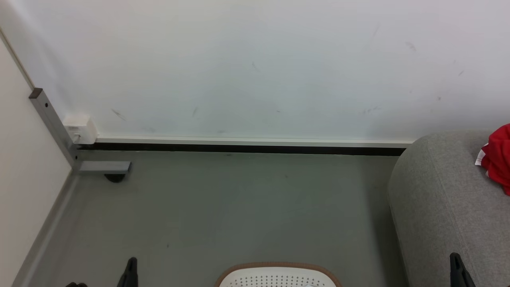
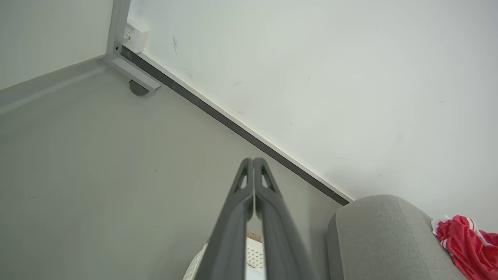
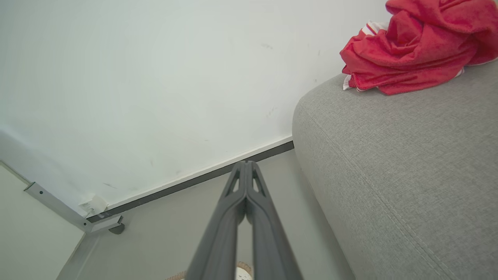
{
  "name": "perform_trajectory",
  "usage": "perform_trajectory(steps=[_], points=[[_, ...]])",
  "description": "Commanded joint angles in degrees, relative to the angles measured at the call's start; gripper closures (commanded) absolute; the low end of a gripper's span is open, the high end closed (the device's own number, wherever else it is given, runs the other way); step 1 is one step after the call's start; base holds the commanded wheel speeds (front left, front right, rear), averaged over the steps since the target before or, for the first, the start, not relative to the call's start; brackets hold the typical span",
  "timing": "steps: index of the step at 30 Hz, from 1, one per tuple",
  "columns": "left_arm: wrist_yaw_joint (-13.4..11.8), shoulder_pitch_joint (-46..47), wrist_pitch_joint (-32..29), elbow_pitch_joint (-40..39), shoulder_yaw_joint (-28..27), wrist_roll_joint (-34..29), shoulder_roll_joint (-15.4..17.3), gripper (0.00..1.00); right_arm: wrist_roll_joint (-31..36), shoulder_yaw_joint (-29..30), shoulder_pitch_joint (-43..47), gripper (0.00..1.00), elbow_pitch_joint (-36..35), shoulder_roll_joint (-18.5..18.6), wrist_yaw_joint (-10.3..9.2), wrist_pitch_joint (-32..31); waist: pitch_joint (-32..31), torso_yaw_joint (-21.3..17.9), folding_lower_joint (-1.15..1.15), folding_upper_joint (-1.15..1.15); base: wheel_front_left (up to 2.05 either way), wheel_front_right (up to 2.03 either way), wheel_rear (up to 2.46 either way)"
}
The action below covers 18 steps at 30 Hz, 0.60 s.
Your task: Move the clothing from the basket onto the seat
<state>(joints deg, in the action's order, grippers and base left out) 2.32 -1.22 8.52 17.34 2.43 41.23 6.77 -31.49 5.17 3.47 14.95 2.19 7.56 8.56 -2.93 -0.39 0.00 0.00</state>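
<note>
The left tool (image 2: pixel 253 161) and right tool (image 3: pixel 246 165) are pressed together, empty. The clothing (image 3: pixel 420 46) sits near the end of the sofa (image 3: pixel 389 163) and might slip off.

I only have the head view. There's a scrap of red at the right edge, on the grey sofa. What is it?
Observer: The right wrist view shows a crumpled red garment with white striped trim, heaped on top of the sofa near its rounded end.
Operator: Is the robot holding anything?
Observer: No. The left gripper has its fingers pressed together, with nothing between them.
Operator: And the other one?
Observer: The right gripper is shut and empty too.
</note>
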Motion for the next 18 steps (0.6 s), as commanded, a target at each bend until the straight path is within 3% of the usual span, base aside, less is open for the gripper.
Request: perform_trajectory(steps=[1,18], points=[[0.2,1.5,-0.4,-1.0,-0.5,1.7,0.3,1.00,-1.8,0.2,-1.8,1.00,-0.8,0.6,-0.03,-0.4,0.0,0.0,0.00,0.00,0.00,0.00,0.00],[1.5,3.1,-4.0,-1.6,-2.6,13.8,-0.7,1.00,-16.2,0.5,-3.9,1.00,-0.9,0.7,-0.05,-4.0,0.5,0.1,0.00,0.00,0.00,0.00,0.00]])
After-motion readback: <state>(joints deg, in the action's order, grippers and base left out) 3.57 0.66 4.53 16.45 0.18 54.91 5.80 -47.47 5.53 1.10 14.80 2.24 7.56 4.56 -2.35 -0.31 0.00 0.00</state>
